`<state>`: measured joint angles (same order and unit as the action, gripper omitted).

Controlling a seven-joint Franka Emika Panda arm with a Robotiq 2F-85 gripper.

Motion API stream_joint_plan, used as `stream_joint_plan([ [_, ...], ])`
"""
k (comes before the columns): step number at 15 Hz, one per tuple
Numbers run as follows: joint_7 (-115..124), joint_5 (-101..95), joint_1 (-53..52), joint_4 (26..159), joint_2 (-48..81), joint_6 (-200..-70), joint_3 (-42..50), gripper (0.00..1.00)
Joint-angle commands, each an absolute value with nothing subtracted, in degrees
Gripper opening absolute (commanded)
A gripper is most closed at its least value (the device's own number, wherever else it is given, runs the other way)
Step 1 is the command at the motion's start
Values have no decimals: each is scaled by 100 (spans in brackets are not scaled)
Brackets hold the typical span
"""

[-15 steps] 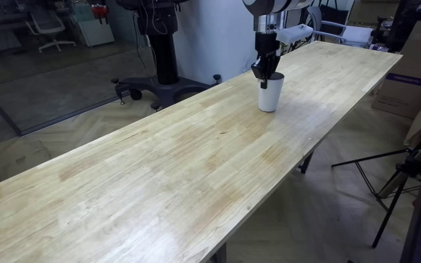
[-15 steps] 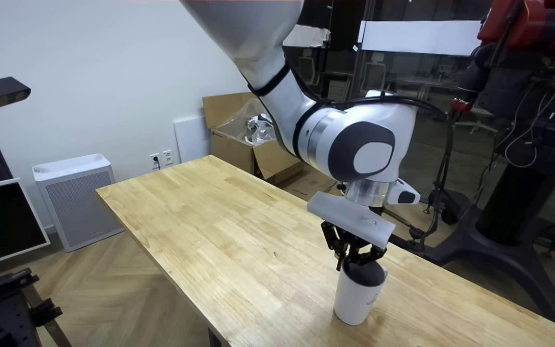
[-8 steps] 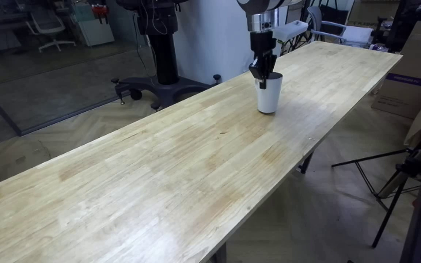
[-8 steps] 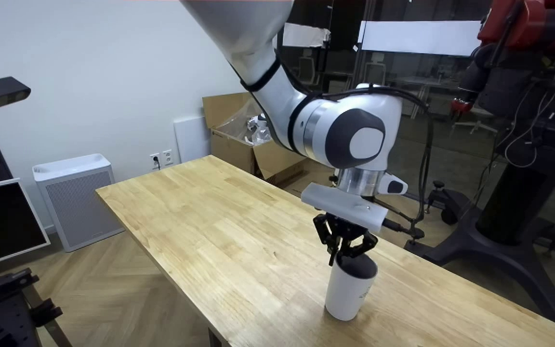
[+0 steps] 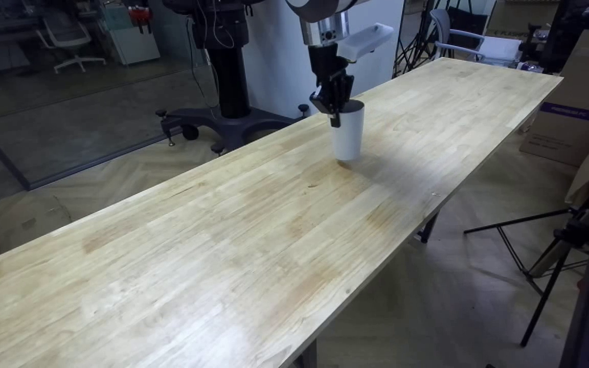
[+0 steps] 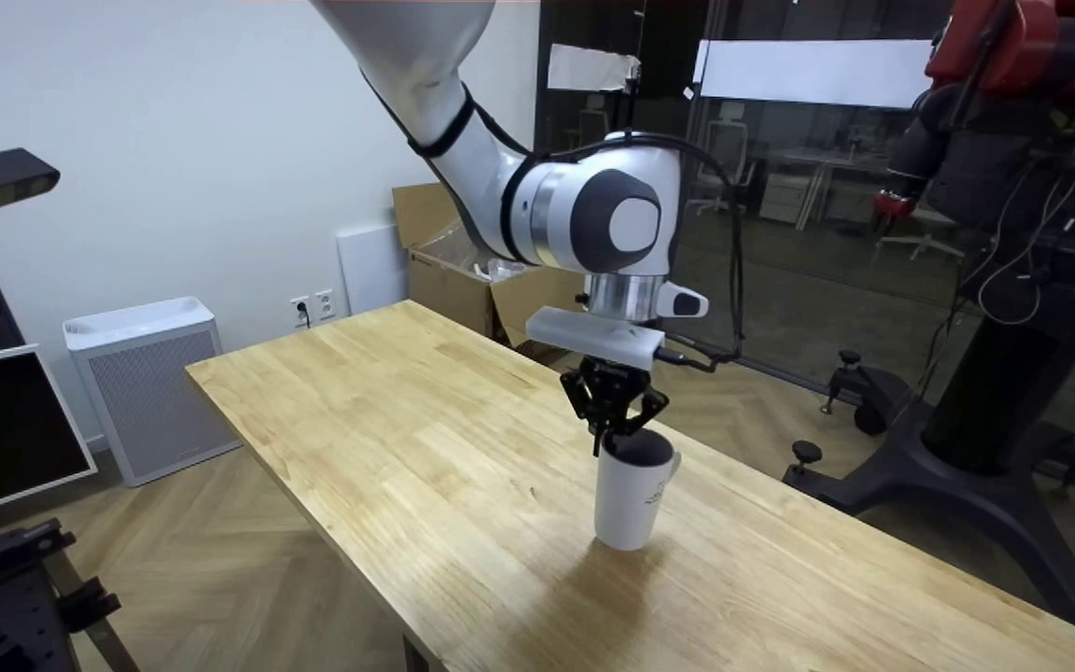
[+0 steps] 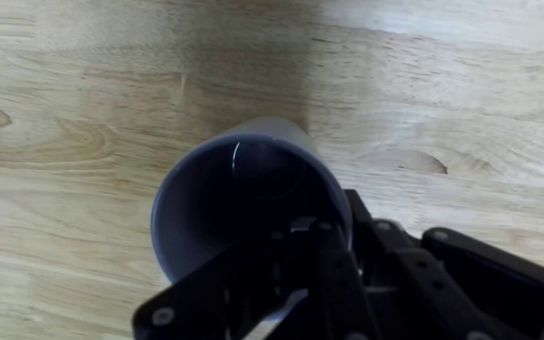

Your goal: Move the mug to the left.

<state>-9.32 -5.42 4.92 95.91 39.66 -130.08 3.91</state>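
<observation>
The gripper (image 6: 605, 444) pinches the mug (image 6: 629, 502) by its rim (image 7: 253, 137), seemingly clear of the table (image 6: 388, 439)! Grasp done; leftward placing remains, I'd judge.

The light in here is uneven: the white wall (image 6: 220, 140) looks bright and flat, while what lies behind the glass (image 6: 817, 280) sinks into gloom. A milky glare (image 5: 212, 327) washes over the near end of the surface (image 5: 284, 245) in an exterior view, hiding some of the grain. Near the mug (image 6: 626, 499) a soft-edged shadow (image 6: 598, 588) lies on the surface. Seen from the wrist, the mug's inside is almost black but for a thin glint (image 7: 235, 156), and the gripper (image 7: 332, 212) is dark, slightly out of focus.
</observation>
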Motion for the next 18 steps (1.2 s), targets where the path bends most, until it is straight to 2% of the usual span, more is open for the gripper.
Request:
stream_joint_plan([
  [1, -447, -372, 329, 9535, 3854, -13048, 266, 2],
  [18, 245, -252, 59, 9322, 4129, -12990, 298, 2],
])
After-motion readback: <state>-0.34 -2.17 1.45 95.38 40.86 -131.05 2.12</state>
